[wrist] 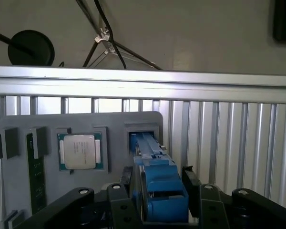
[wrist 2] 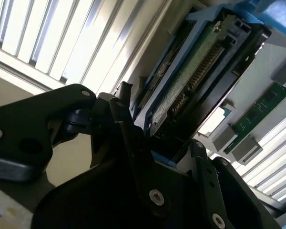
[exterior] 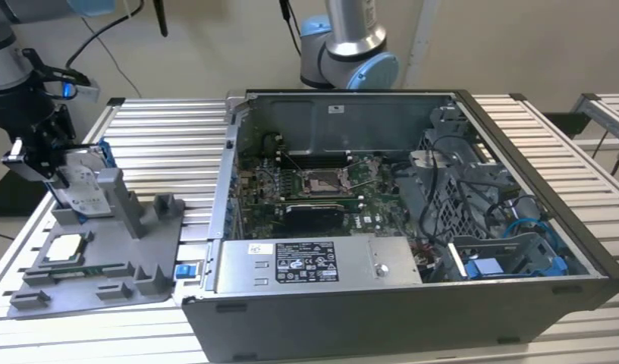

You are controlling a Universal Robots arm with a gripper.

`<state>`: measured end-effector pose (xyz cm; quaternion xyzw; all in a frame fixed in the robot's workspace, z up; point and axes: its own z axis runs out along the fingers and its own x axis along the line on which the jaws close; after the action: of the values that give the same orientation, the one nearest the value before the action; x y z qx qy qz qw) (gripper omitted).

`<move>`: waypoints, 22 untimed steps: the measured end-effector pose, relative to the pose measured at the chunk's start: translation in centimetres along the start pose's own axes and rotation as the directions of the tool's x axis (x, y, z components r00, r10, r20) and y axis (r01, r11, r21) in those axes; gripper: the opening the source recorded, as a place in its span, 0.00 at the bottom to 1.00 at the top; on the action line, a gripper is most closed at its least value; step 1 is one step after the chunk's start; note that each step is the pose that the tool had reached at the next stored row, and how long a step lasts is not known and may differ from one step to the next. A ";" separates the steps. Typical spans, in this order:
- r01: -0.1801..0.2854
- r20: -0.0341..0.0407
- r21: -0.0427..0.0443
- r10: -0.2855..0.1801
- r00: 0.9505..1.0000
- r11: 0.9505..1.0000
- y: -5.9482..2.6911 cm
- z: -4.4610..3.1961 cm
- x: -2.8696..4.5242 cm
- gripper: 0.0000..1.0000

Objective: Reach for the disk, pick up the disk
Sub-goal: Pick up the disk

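**End effector open around the upright disk at the tray**

A slatted metal tabletop (exterior: 178,129) carries everything. The biggest thing on it is an open computer case (exterior: 391,318), lying on its side with the motherboard, cables and power supply exposed. It takes up the middle and the exterior view's right. Behind the case stands the base of another arm (exterior: 347,57).

The working arm (exterior: 11,83) comes down at the exterior view's left, over a grey tray (exterior: 137,250) that lies flat on the tabletop just beside the case.

The end effector (exterior: 67,178) is at the far end of that tray, opened wide around the disk (exterior: 84,186). In the first wrist view its black fingers (wrist: 125,188) stand open on both sides of the disk's blue frame (wrist: 155,167).

The disk stands on edge, close beside a grey post of the tray, and its lower end reaches into a rectangular slot of the tray. It has not left that slot. The second wrist view shows the disk's green circuit-board side (wrist 2: 190,71) between the fingers.

A square silver CPU chip (wrist: 77,151) lies flat in a recess of the tray near the slot, apart from the disk. A narrow green memory stick (wrist: 36,176) lies beyond it.
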<state>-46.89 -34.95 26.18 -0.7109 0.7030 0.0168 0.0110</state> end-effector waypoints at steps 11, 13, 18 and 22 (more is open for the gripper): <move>0.000 0.000 0.000 0.000 1.000 1.000 0.00 0.13 0.00 0.00; 0.000 0.000 0.000 0.000 1.000 1.000 0.00 0.13 0.00 0.00; 0.000 0.000 0.000 0.000 1.000 1.000 0.00 0.13 0.00 0.00; 0.000 -0.039 0.000 0.000 0.999 1.000 -0.01 0.15 0.01 0.00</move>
<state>-46.88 -34.96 26.03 -0.7110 0.7031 0.0031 -0.0029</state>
